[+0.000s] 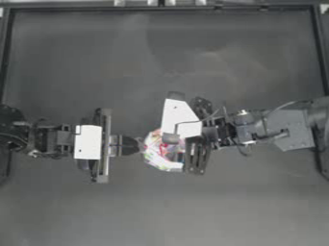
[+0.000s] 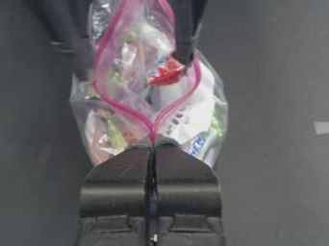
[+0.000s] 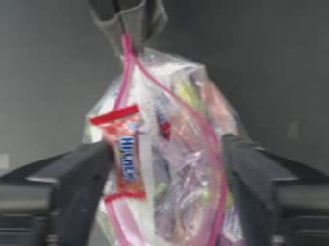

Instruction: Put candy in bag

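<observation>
The left gripper (image 2: pixel 153 144) is clenched on the pink seal strip at one end of the bag (image 2: pixel 186 115). The right gripper (image 3: pixel 164 158) stands spread, straddling the open mouth. The candy (image 3: pixel 125 153) hangs inside that mouth against one jaw, with dark table (image 1: pixel 160 62) all round.

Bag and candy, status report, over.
Left claw shut on bag seal end. Right claw open, astride bag mouth. Candy in the opening. Nothing in the way.
</observation>
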Robot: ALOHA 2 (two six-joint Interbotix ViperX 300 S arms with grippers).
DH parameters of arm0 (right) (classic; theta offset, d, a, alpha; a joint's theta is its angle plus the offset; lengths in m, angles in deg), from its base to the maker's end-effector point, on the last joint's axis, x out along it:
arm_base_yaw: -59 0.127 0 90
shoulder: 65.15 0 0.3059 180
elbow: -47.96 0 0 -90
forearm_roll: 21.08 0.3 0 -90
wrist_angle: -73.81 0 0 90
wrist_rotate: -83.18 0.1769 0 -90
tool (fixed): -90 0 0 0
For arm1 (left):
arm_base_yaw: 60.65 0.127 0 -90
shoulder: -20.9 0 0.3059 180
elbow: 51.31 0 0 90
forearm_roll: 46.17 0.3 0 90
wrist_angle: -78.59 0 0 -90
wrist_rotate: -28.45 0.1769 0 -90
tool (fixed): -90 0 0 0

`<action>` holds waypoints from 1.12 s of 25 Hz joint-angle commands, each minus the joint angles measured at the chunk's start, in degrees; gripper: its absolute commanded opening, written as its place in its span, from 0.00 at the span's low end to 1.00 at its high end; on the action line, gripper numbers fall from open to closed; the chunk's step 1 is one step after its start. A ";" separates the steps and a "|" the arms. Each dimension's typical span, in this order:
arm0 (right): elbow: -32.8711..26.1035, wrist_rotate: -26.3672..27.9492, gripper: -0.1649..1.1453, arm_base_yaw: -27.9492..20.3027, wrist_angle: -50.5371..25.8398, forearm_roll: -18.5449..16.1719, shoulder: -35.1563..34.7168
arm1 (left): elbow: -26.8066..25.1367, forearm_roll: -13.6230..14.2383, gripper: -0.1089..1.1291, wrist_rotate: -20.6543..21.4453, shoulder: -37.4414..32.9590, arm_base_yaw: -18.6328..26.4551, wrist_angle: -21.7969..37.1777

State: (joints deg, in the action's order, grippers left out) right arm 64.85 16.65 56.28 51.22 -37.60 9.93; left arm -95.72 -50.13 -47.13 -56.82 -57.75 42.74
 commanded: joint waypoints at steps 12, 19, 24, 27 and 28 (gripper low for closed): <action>-0.44 -0.09 0.90 -1.14 -0.18 -0.62 2.37 | 0.97 -0.09 0.12 0.09 -1.85 -0.09 -0.44; -0.09 -0.18 0.90 -1.05 -0.26 -0.62 5.01 | 0.97 -0.09 0.12 1.49 -3.52 0.09 -0.44; 0.70 -0.26 0.90 -1.05 0.00 -0.70 7.38 | 0.97 -0.09 0.12 2.90 -5.27 0.26 -0.44; 1.14 -0.18 0.90 -1.05 0.09 -1.49 8.88 | 0.97 -0.09 0.12 3.08 -6.15 0.26 -0.44; 1.32 -0.18 0.90 -1.05 0.18 -1.58 9.32 | 1.05 -0.09 0.12 3.08 -6.33 0.35 -0.44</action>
State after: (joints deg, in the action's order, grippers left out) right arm 66.61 16.47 55.22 50.95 -38.83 16.87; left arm -95.72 -50.13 -44.14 -60.25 -57.57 42.74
